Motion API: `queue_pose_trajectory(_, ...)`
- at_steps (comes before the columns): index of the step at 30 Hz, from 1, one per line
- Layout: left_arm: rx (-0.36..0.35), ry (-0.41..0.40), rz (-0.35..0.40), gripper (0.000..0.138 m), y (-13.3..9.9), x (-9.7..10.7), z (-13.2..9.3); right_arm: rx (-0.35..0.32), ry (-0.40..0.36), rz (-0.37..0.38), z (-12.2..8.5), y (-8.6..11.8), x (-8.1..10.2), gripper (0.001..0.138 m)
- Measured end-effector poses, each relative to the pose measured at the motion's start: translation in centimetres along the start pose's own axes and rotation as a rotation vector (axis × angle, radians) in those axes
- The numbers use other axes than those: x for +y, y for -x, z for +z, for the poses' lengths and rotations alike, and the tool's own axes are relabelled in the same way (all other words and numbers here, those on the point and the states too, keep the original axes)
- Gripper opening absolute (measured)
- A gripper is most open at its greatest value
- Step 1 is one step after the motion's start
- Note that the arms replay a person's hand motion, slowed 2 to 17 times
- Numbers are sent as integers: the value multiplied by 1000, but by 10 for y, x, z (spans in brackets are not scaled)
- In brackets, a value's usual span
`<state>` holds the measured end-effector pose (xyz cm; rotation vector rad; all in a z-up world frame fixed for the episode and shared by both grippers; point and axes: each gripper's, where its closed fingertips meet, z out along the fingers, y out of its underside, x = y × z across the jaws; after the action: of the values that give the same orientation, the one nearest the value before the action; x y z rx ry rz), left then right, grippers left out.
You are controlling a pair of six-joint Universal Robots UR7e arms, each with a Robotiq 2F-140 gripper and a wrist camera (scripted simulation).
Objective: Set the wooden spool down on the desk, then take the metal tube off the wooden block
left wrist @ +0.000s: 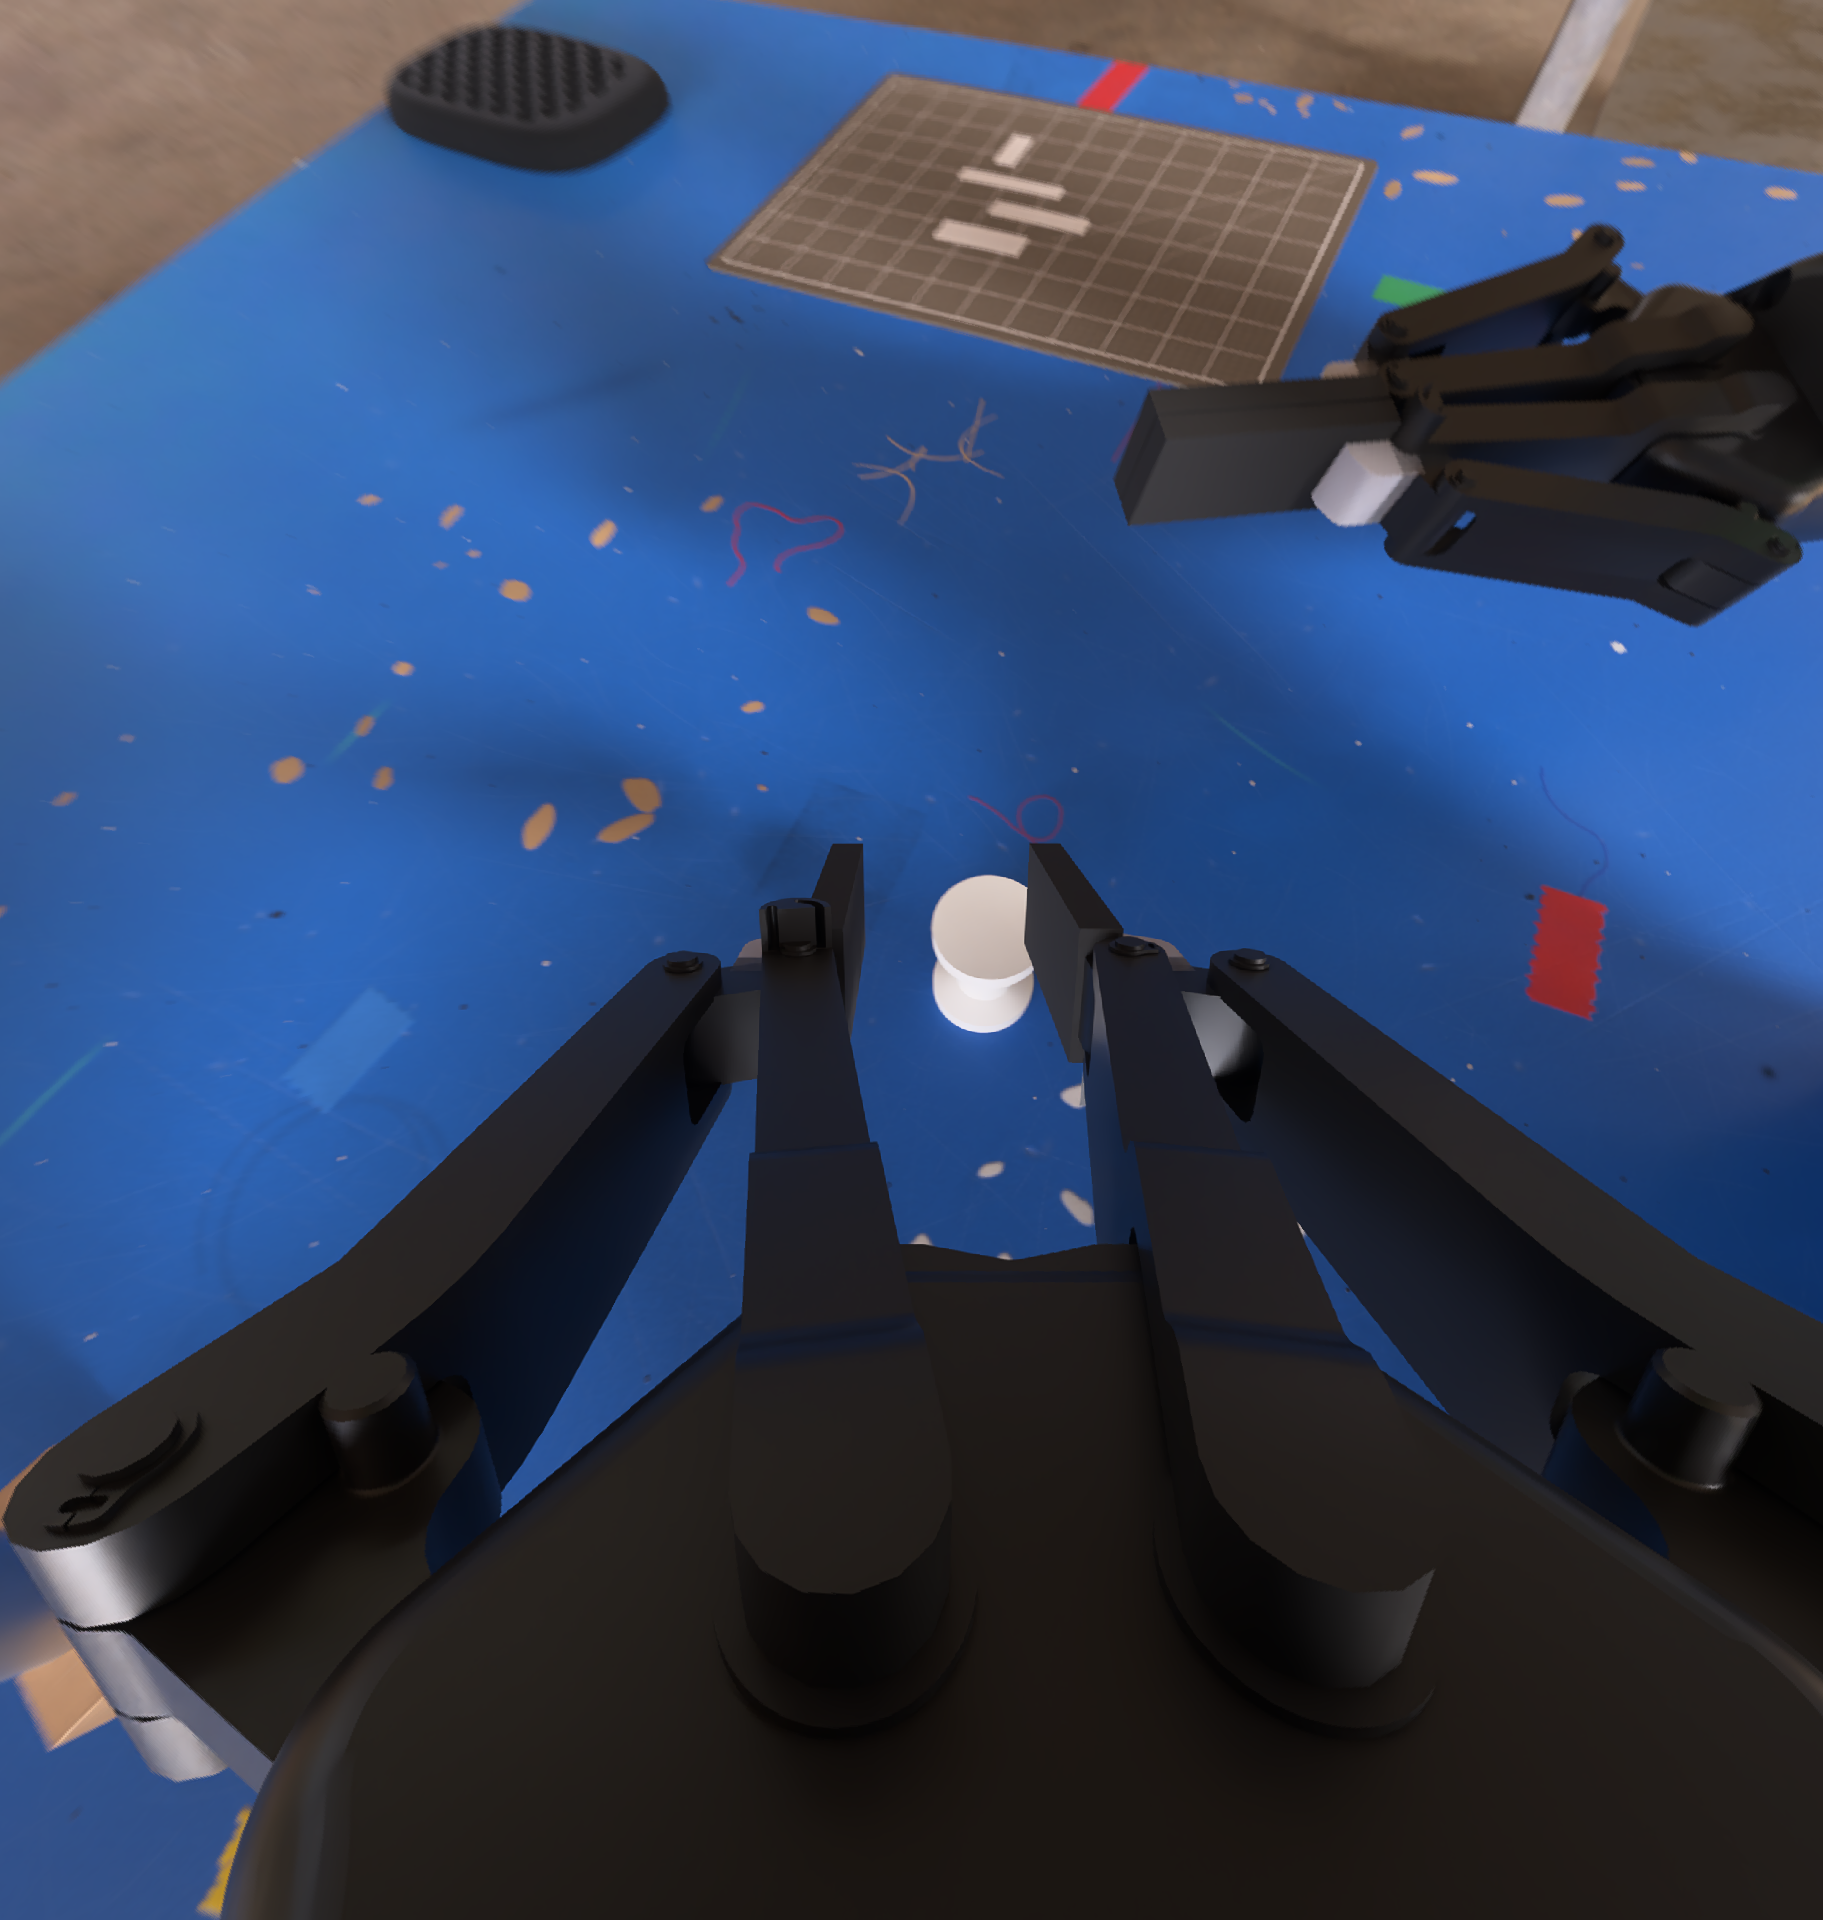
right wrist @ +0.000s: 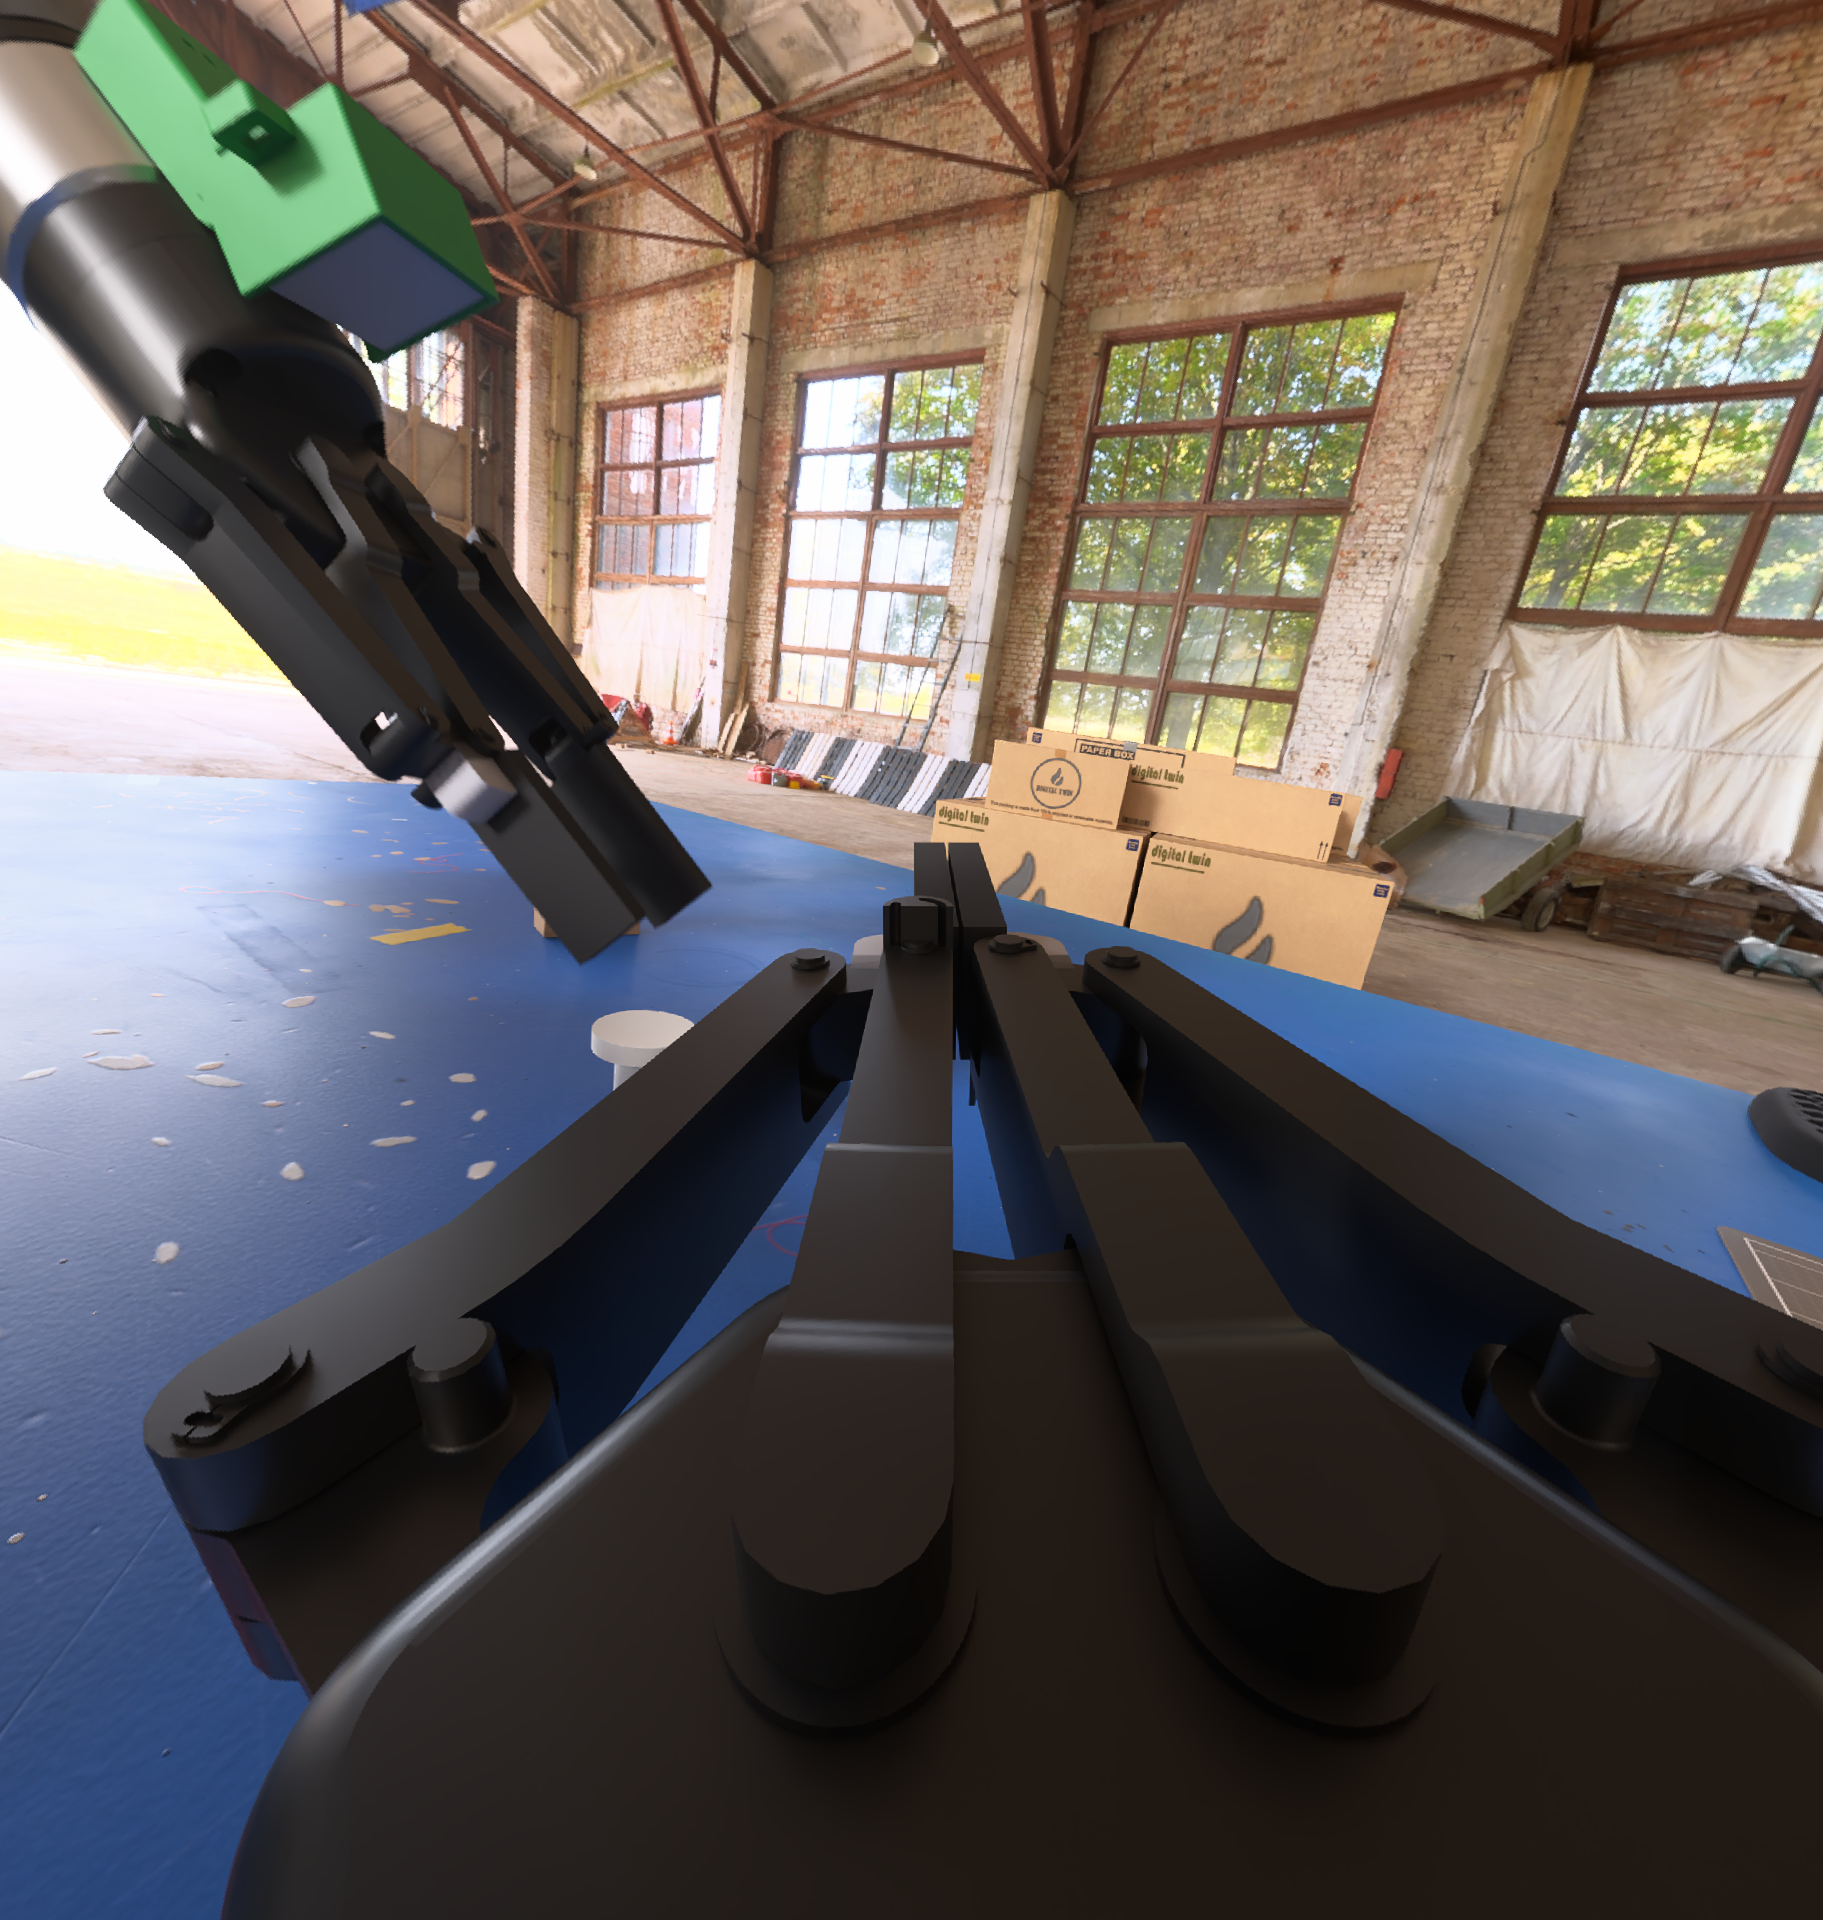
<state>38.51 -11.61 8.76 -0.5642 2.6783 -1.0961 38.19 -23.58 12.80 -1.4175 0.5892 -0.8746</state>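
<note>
We look down from the left wrist onto a blue desk [left wrist: 263, 582] flecked with tan chips and scraps of thread. The left gripper [left wrist: 945, 883] hangs over it with its two dark fingers spread apart. Between them stands the spool [left wrist: 982, 951], pale and almost white here, upright on one flange on the desk. It sits nearer the finger on the picture's right side, and we cannot tell whether that finger touches it; the other finger is clearly apart from it.

Farther back lie a gridded cutting mat [left wrist: 1052, 223] and a black perforated pad [left wrist: 528, 96]. At the upper right the right gripper [left wrist: 1146, 457] reaches in sideways above the desk, its fingers pressed together on nothing.

From the right wrist, the right gripper [right wrist: 946, 868] shows its fingertips pressed together, empty. The spool [right wrist: 637, 1039] stands on the desk just beyond its left linkage, under the left gripper [right wrist: 642, 899]. Cardboard boxes [right wrist: 1198, 862] stand past the desk edge, before a brick wall [right wrist: 1032, 468] with tall windows.
</note>
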Motion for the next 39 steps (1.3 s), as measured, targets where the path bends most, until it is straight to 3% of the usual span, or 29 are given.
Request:
queue_pose_trajectory(4, -89, -55, -3, 42, 16, -8, -23, -1, 2, 2, 0, 0, 1, 1)
queue_pose_trajectory(9, -263, -90, -23, 41, 48, -12, -56, -3, 4, 5, 1, 0, 1, 1)
queue_pose_trajectory(15, -499, -48, -82, 41, 93, -1, -93, -7, 9, 5, 1, 1, 3, 1)
queue_pose_trajectory(20, -630, 28, -143, 43, 125, 18, -113, -11, 14, 5, 2, 2, 4, 1)
queue_pose_trajectory(30, -696, 177, -298, 52, 180, 66, -115, -18, 18, -1, 3, 4, 4, 1)
queue_pose_trajectory(39, -653, 177, -460, 59, 212, 98, -100, -19, 21, -8, 3, 5, 5, 1)
